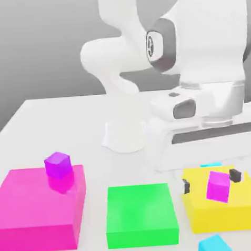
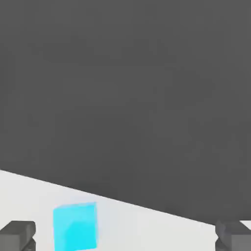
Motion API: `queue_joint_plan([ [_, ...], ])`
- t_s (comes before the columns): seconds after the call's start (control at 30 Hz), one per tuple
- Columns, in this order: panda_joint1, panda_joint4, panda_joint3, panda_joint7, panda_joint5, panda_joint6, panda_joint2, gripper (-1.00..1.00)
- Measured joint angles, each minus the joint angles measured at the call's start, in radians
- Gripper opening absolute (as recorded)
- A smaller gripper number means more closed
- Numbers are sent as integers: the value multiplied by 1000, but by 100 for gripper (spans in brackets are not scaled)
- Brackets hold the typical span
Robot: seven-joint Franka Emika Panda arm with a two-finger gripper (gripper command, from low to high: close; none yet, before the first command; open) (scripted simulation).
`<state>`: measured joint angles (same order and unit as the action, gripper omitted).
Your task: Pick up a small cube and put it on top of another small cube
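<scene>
We saw the gripper [image 2: 125, 236] wide and empty; the cyan cube [image 2: 76, 228] lay on the pale table [image 1: 69, 121], nearer one fingertip; we judged centring necessary before lowering and squeezing gently.

Glossy cubes, smooth plastic-looking blocks

The purple cube [image 1: 58, 165] and magenta block [image 1: 38, 207] look glossy; the counter [image 1: 69, 121] looks smooth.

From the exterior view's left to right, I locate block A [image 1: 36, 207], block B [image 1: 141, 211] and block C [image 1: 226, 218]. Cube 1 [image 1: 58, 165] is on block A; cube 2 [image 1: 219, 186] appears to be on block C. Cube 3 [image 1: 210, 165] is behind block C; cube 4 [image 1: 214, 246] is before it.
</scene>
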<state>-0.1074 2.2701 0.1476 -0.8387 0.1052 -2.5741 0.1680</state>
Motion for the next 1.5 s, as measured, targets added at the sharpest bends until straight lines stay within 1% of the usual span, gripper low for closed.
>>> queue_joint_plan([
  [0.17,-31,-6,14,-6,18,-53,181,0],
  [0.3,-59,-33,-14,-29,51,-151,326,0],
  [0.33,-65,-39,-21,-34,58,-173,355,-100],
  [0.57,-66,-40,-22,-35,59,-176,359,-100],
  [0.7,-45,-12,6,-10,24,-82,238,-100],
  [0.73,-34,4,0,-20,10,-63,202,-100],
  [0.87,21,96,-77,-128,-39,-13,57,-100],
  [0.97,69,169,-139,-235,-51,22,-51,-100],
  [1.03,130,217,-172,-313,-50,46,-123,-100],
  [1.1,208,265,-190,-395,-46,70,-195,-100],
  [1.27,316,386,-229,-601,-31,129,-377,-100],
  [1.5,530,556,-278,-889,-11,211,-632,-100],
])
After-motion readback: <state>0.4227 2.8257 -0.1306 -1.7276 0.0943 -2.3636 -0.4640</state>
